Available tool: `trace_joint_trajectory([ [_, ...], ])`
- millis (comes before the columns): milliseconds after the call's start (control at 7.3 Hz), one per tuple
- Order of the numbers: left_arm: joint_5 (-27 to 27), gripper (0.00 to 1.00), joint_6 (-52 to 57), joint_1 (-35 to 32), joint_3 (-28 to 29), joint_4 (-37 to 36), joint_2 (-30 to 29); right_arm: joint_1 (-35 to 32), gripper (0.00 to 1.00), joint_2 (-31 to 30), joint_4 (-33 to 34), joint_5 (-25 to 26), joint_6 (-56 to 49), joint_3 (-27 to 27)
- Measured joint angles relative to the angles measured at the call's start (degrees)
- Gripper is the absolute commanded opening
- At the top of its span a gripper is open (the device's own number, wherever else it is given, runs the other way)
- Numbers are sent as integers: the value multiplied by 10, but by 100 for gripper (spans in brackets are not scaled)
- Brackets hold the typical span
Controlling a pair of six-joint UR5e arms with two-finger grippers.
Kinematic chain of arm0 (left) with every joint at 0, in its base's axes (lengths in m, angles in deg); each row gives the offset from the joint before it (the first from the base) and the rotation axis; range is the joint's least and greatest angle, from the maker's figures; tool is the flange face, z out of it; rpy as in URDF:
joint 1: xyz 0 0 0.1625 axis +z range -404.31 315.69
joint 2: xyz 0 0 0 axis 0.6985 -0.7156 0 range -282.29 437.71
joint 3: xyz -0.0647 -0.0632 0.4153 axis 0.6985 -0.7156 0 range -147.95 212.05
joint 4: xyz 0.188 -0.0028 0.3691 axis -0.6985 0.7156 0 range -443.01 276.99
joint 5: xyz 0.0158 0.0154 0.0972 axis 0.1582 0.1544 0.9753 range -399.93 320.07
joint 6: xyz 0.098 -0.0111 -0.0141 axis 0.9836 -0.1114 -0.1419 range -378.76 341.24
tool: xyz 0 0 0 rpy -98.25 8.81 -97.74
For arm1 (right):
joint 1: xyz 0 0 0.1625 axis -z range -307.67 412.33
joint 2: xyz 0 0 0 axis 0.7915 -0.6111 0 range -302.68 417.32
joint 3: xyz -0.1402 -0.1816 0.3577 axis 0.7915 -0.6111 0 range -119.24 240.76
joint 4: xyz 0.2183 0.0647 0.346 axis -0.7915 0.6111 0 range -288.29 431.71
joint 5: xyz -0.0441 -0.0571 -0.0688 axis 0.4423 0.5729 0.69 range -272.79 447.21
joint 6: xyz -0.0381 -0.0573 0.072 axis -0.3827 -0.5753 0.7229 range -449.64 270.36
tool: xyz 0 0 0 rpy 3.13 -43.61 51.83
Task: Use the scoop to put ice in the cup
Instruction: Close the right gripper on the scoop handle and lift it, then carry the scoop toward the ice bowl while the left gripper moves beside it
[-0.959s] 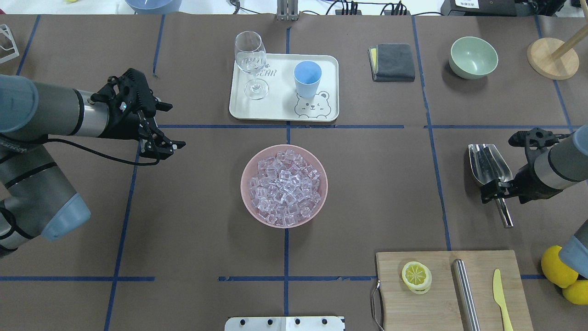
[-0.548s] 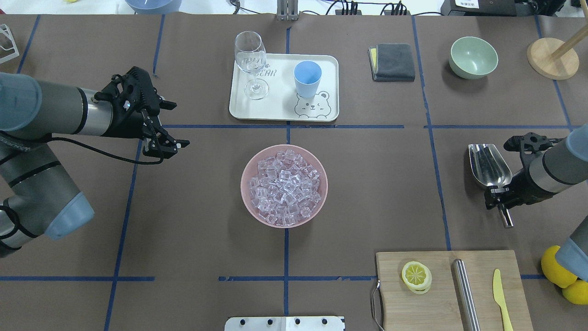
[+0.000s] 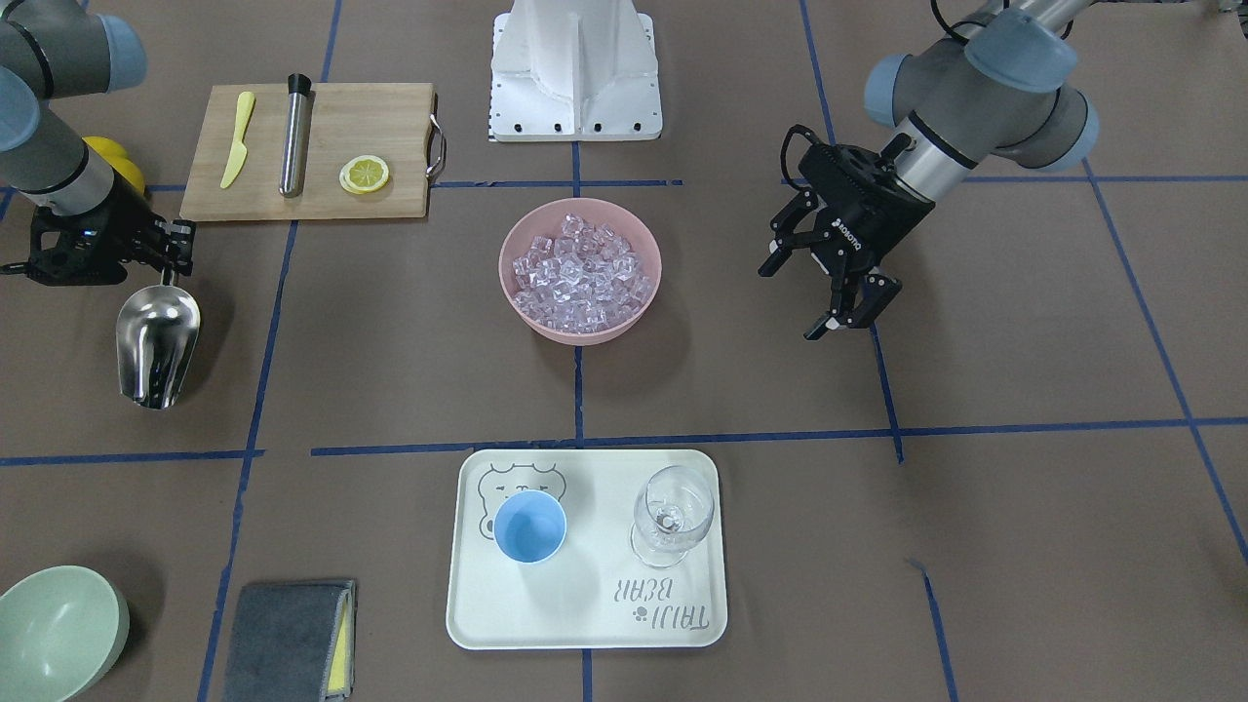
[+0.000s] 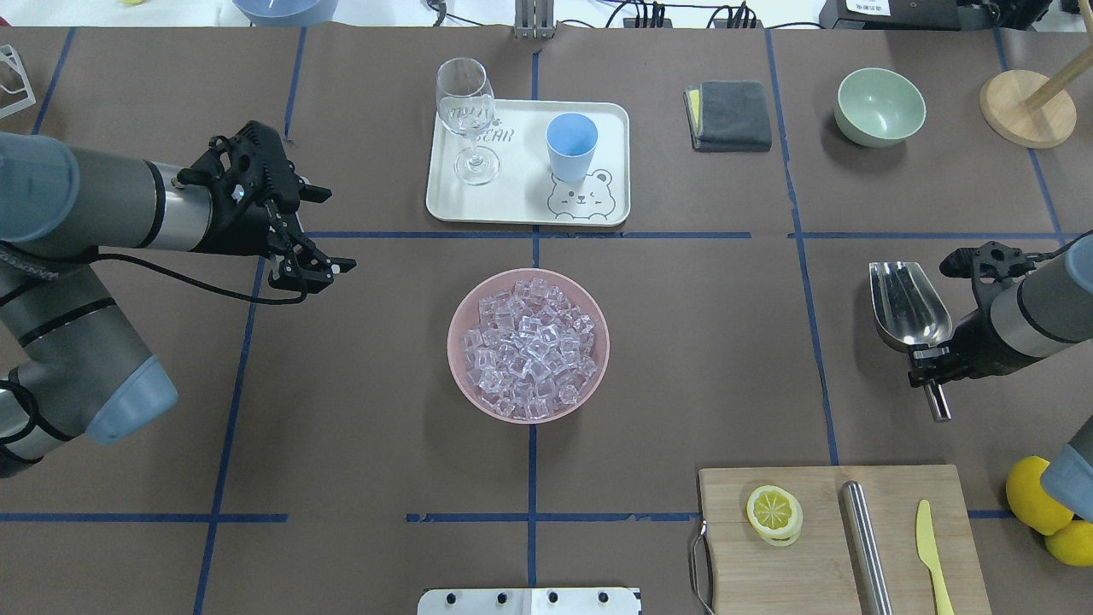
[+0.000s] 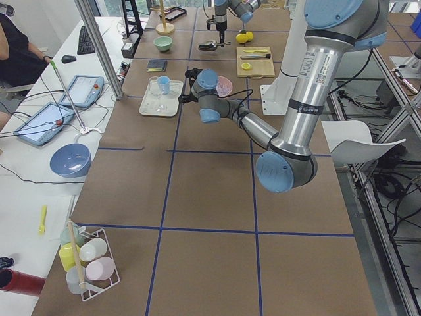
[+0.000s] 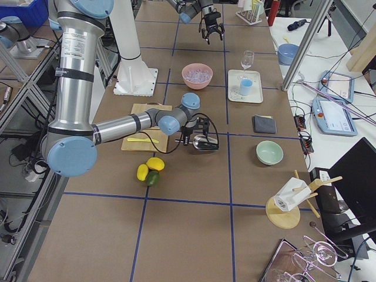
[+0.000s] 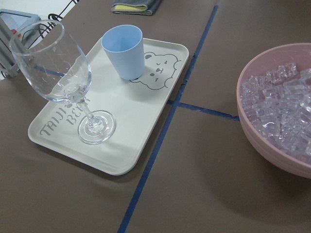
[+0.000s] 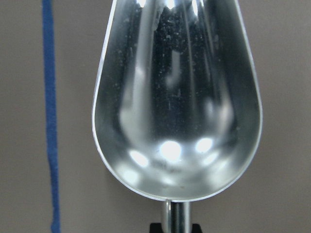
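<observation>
Overhead exterior: the right gripper (image 4: 931,363) is clamped on the rod handle of the scoop (image 4: 909,303), far right on the table. The left gripper (image 4: 335,231) hangs with fingers apart, left of the pink bowl (image 4: 461,384) of ice (image 4: 529,342). The cup (image 4: 571,145) stands on the tray (image 4: 512,196) beyond the bowl.

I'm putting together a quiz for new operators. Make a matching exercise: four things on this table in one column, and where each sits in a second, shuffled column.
Things:
1. ice
2. cup
3. scoop
4. lemon slice

Places:
A. on the white tray
B. in the right gripper
C. on the wooden board
D. in the pink bowl

Pairs: 1-D, 2-A, 3-B, 4-C
</observation>
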Motion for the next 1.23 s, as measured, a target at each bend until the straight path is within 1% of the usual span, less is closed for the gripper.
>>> trace_joint_trajectory([
  [274, 0, 100, -3, 0, -2, 0, -3, -24, 0, 6, 2, 9, -1, 49],
  [548, 0, 100, -5, 0, -6, 0, -4, -31, 0, 12, 7, 35, -29, 89],
  [1096, 0, 100, -15, 0, -7, 0, -6, -44, 0, 59, 10, 67, -88, 100],
  [1233, 0, 100, -17, 0, -7, 0, -7, -50, 0, 68, 19, 70, -131, 100],
])
